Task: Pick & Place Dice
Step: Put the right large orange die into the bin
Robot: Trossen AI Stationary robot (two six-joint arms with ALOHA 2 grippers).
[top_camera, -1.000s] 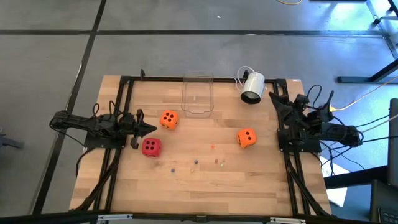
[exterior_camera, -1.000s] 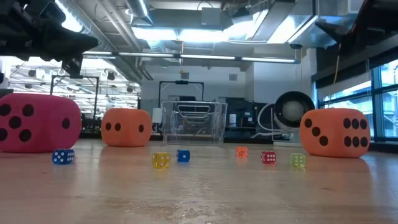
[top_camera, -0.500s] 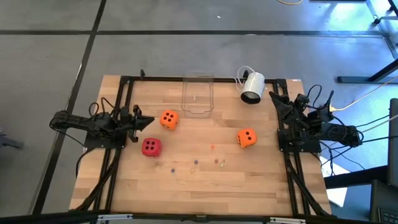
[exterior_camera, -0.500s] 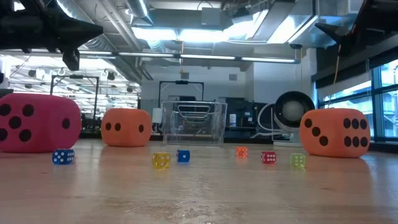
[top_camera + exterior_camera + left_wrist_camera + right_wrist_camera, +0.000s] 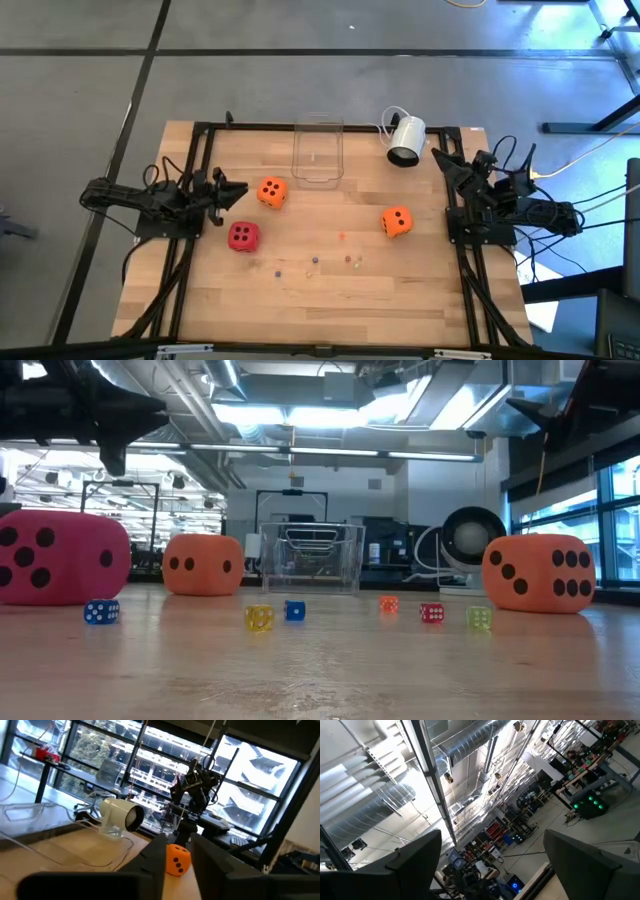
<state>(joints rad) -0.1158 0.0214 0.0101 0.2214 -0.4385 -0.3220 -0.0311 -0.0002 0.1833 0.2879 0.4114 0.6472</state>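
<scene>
A red die [image 5: 242, 236] rests on the table's left part, with an orange die [image 5: 271, 192] beyond it and a second orange die [image 5: 397, 221] right of centre. Several tiny coloured dice [image 5: 258, 617] lie in a loose row nearer the front. My left gripper [image 5: 236, 191] hovers above the table just left of the first orange die, fingers slightly open and holding nothing. Its wrist view shows the far orange die [image 5: 177, 860] through the gap between its fingers [image 5: 179, 842]. My right gripper [image 5: 447, 165] waits at the right edge, raised and tilted upward, wide open [image 5: 492, 865].
A clear plastic container [image 5: 318, 152] stands at the far middle of the table. A white cylindrical device [image 5: 405, 140] with a cable lies to its right. A black frame [image 5: 200, 130] runs along the table's sides. Bare wood lies in front of the tiny dice.
My left gripper has risen a little, tipped its fingers upward and rolled. It has swung from beside the red die toward the table's far edge, and its fingers have parted slightly. The dice have stayed put.
</scene>
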